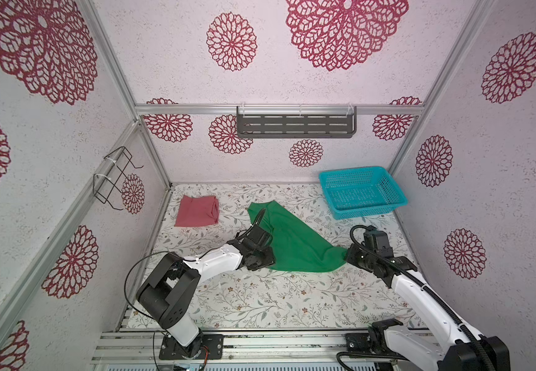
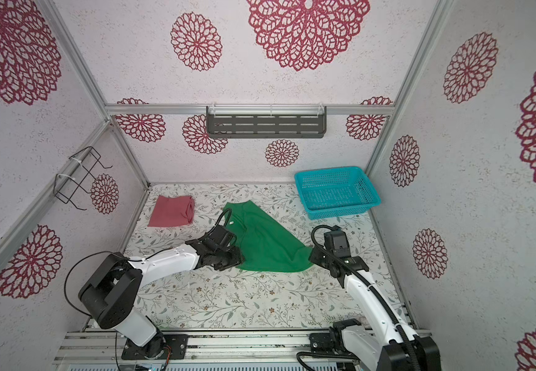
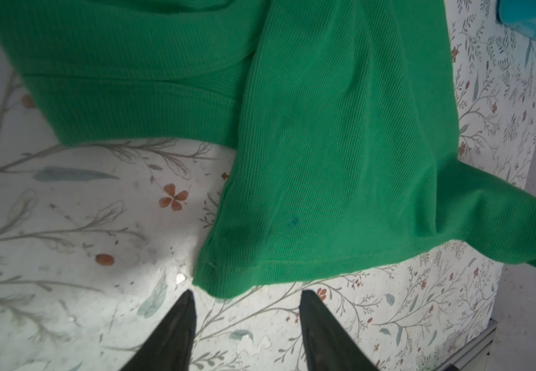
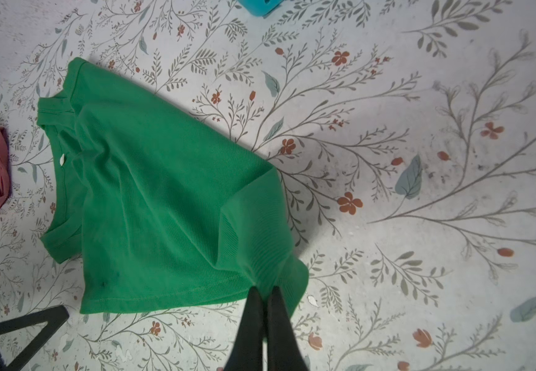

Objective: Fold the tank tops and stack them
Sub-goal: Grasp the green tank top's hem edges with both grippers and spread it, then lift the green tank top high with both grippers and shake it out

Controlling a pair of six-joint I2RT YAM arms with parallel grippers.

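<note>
Tank tops lie well apart on the flowered table (image 1: 260, 298). The pink tank top (image 1: 197, 212) sits folded at the far left, away from both arms. The green tank top (image 1: 292, 244) sprawls at a slant across the middle, its near hem running from one gripper to the other. The turquoise basket (image 1: 350, 170) stands at the far right, clear of the cloth.

From above I can't see either set of fingertips; each arm's own wrist covers them. The right wrist view cuts off most of the pink tank top at its edge, and only a corner of the basket shows.

In its wrist view the left gripper (image 3: 247, 292) has its jaws parted, straddling the hem's corner, with the cloth just ahead of the tips and nothing pinched. The right gripper (image 4: 265, 289) is clamped tight on the opposite hem corner of the green tank top, which puckers and lifts into a ridge there.
</note>
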